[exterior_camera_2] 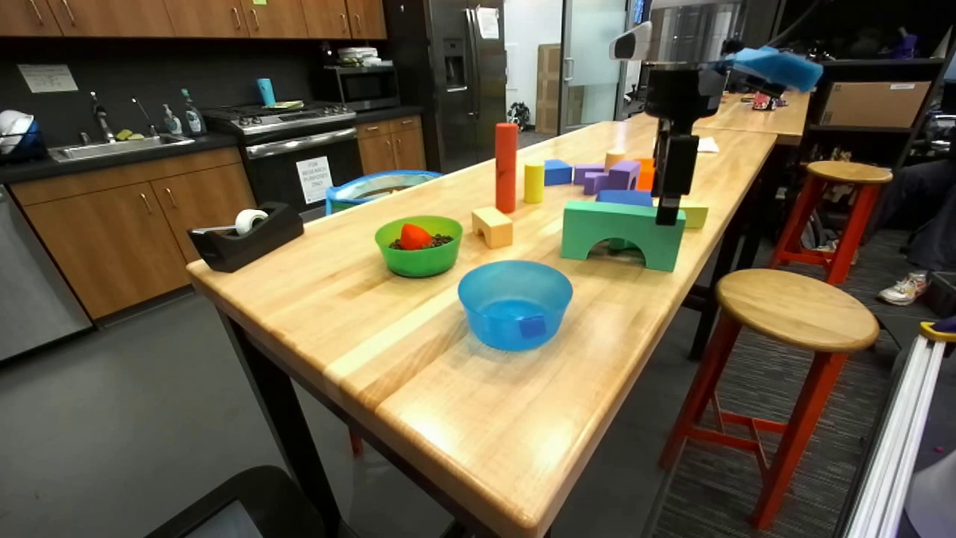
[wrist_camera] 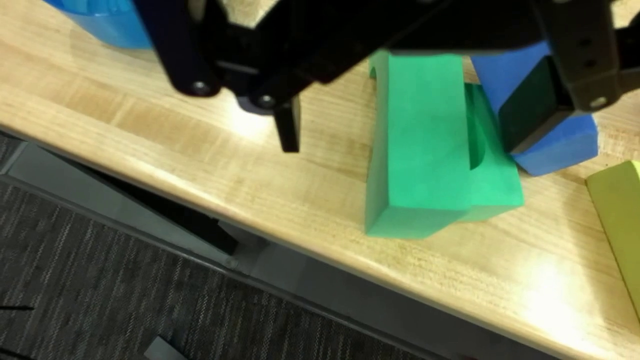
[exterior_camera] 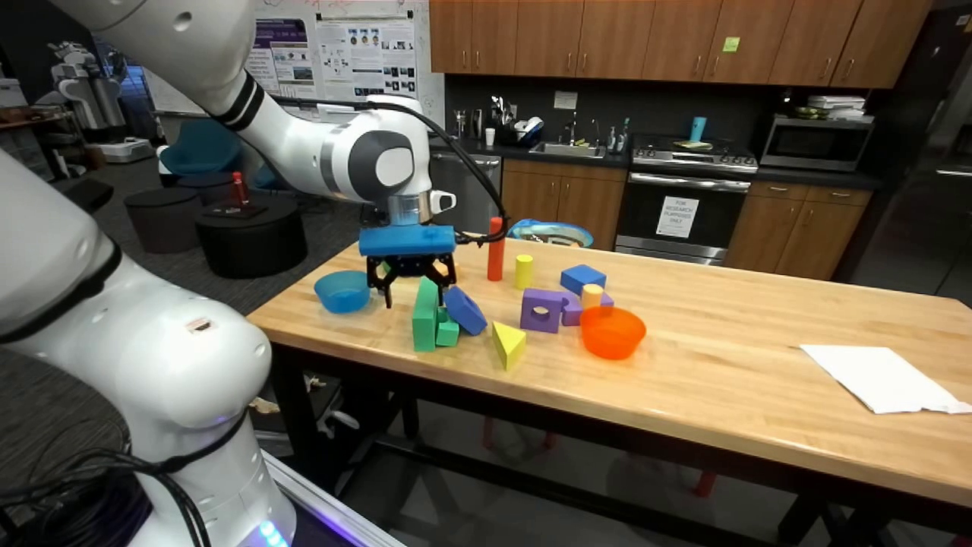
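At green arch block (exterior_camera_2: 609, 223), gripper (exterior_camera: 415, 304) points down, jaws wide apart, perhaps straddling it.

Green arch block (wrist_camera: 427, 135), smaller green block (wrist_camera: 500, 185) beside it, blue block (exterior_camera: 465, 311) and yellow wedge (exterior_camera: 509, 344) near it, streaked tan desk (exterior_camera: 721, 311) beneath

tabletop bowls (exterior_camera_2: 485, 317) (exterior_camera_2: 420, 261) (exterior_camera: 613, 334): three
green blocks (wrist_camera: 427, 130) (wrist_camera: 497, 182): two
cylinder blocks (exterior_camera: 496, 251) (exterior_camera: 524, 272) (exterior_camera: 591, 295): three
yellow wedge (exterior_camera: 509, 346): just one
tape dispenser (exterior_camera_2: 250, 245): also one
wooden stool seats (exterior_camera_2: 798, 308) (exterior_camera_2: 849, 172): two

Room between blue bowl (exterior_camera: 343, 299) and green arch (exterior_camera_2: 618, 222), blue block (exterior_camera: 465, 311) beyond.
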`<state>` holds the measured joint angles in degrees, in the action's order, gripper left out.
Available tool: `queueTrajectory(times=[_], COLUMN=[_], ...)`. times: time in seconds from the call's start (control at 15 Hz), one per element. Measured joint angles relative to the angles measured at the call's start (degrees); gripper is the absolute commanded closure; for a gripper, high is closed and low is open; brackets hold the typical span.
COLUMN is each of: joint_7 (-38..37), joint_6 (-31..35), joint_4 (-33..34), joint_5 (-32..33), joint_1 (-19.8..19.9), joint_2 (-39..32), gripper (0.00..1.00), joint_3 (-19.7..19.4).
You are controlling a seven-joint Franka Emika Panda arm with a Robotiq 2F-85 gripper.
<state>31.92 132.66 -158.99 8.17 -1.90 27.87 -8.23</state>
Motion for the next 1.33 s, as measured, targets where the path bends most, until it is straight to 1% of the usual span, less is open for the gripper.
queueTrajectory(times=[0.4,0.47,0.53,0.67,0.93,1.07,1.33], joint_7=[0.0,-0.1,-0.1,-0.1,-0.2,-0.2,-0.2], joint_6=[0.0,0.0,0.0,0.1,0.4,0.6,0.8], joint_4=[0.0,0.0,0.0,0.0,0.0,0.0,0.1], joint_5=[-0.6,-0.6,-0.6,-0.7,-0.8,-0.9,-0.9], joint_1=[0.0,0.0,0.0,0.0,0.0,0.0,0.0], joint_2=[-1.6,-2.0,-2.3,-3.0,-3.9,-4.2,-4.3], gripper=[0.0,0.25,0.26,0.38,0.71,0.84,0.84], joint_3=[-0.4,-0.4,-0.4,-0.4,-0.4,-0.4,-0.3])
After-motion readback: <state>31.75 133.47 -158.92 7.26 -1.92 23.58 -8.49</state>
